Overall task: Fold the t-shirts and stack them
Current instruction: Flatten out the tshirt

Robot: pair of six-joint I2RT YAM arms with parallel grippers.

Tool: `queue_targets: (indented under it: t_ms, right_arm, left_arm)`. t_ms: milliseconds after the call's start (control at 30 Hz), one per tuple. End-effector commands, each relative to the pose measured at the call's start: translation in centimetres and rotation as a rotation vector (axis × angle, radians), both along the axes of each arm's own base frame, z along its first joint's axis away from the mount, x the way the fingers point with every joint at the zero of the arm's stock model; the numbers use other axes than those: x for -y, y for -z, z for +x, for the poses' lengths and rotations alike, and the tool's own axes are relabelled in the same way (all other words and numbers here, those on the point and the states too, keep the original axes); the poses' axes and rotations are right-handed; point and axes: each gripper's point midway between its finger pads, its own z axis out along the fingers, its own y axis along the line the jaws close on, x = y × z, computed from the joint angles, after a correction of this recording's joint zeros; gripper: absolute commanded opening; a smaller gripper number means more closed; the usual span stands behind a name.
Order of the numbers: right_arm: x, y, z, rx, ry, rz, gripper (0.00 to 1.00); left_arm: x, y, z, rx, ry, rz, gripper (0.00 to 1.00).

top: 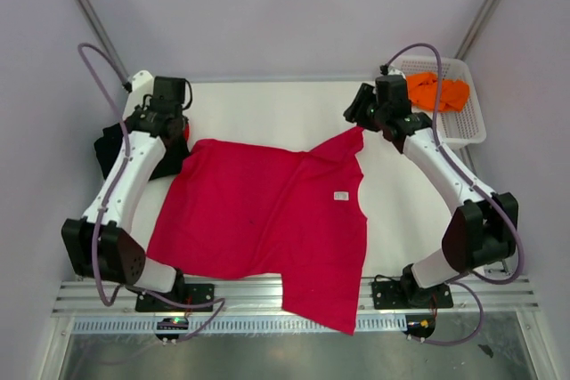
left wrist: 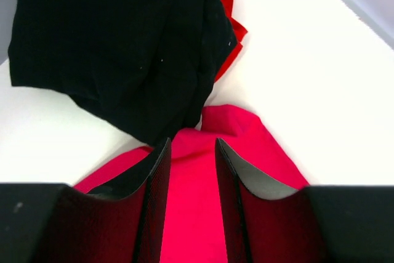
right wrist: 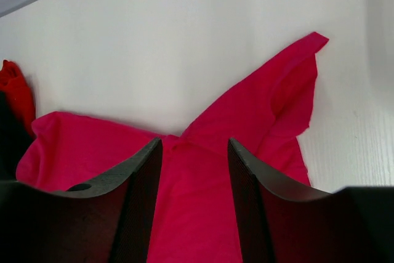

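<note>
Crimson t-shirt (top: 267, 220) spread flat mid-table, white label (top: 340, 195) face up, lower part draped over near edge of table (top: 267, 104). One sleeve points far right, opposite corner far left. Black t-shirt (top: 109, 144) bunched at left edge, touching crimson corner. Red t-shirt (left wrist: 231, 26) peeks from under it. Orange t-shirt (top: 436, 92) in mesh basket (top: 472, 131), far right. Left arm reaches forward, left gripper (left wrist: 192, 146) high over crimson corner, jaws partly apart, nothing pinched. Right arm angled inward, right gripper (right wrist: 194, 145) above sleeve, jaws wider apart, empty.
</note>
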Motion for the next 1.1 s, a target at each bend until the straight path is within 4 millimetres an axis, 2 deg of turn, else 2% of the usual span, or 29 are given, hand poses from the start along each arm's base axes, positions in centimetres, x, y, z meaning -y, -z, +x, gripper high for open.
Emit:
queue_targets:
  t_ms: [0, 67, 133, 233, 300, 333, 400, 433, 467, 567, 700, 833, 967, 1067]
  right_arm:
    - [1.8, -5.5, -1.6, 0.104, 0.078, -0.008, 0.51]
    - [3.1, -5.9, -2.9, 0.106, 0.106, -0.056, 0.52]
    - [3.3, -7.3, -4.7, 0.135, 0.088, -0.036, 0.52]
    - [0.4, -6.6, -8.6, 0.069, -0.04, 0.09, 0.52]
    - [-3.2, -5.4, -11.7, 0.003, -0.156, 0.195, 0.52]
    - [-4.1, -3.7, -13.4, -0.036, -0.193, 0.217, 0.52]
    - [-6.2, -1.9, -15.5, -0.093, -0.257, 0.258, 0.52]
    - [-7.8, 3.4, -19.0, -0.237, -0.335, 0.231, 0.52]
    - [-8.3, 4.2, -19.8, -0.257, -0.362, 0.224, 0.52]
    - [-7.8, 7.4, -20.5, -0.332, -0.34, 0.185, 0.52]
    - [-7.4, 10.0, -20.6, -0.42, -0.281, 0.169, 0.52]
    - [-7.9, 10.5, -20.3, -0.457, -0.261, 0.171, 0.52]
    - [-8.8, 9.9, -19.5, -0.453, -0.265, 0.177, 0.52]
    - [-8.4, 10.7, -18.6, -0.496, -0.204, 0.133, 0.52]
  left_arm:
    - [0.1, -2.1, -3.6, 0.019, -0.006, -0.052, 0.37]
    - [0.2, -1.3, -5.1, -0.004, 0.0, -0.069, 0.37]
    - [0.4, -1.9, -6.2, 0.031, 0.001, -0.108, 0.37]
    - [1.0, -0.7, -7.7, 0.028, 0.002, -0.168, 0.38]
    - [1.6, -0.4, -7.9, 0.037, 0.0, -0.216, 0.37]
    - [1.7, -0.1, -8.1, 0.03, 0.002, -0.225, 0.37]
    - [2.1, 0.1, -8.0, 0.024, 0.013, -0.236, 0.37]
    - [2.6, 0.9, -7.8, -0.023, 0.037, -0.241, 0.37]
    - [2.7, 1.0, -7.7, -0.029, 0.042, -0.239, 0.37]
    - [2.8, 1.4, -7.8, -0.049, 0.049, -0.231, 0.37]
    - [2.8, 1.3, -7.9, -0.05, 0.051, -0.231, 0.37]
    - [2.4, 0.7, -8.2, -0.041, 0.042, -0.214, 0.37]
    - [2.1, 0.0, -8.4, -0.03, 0.041, -0.199, 0.37]
    - [2.2, -0.8, -8.3, -0.015, 0.053, -0.205, 0.37]
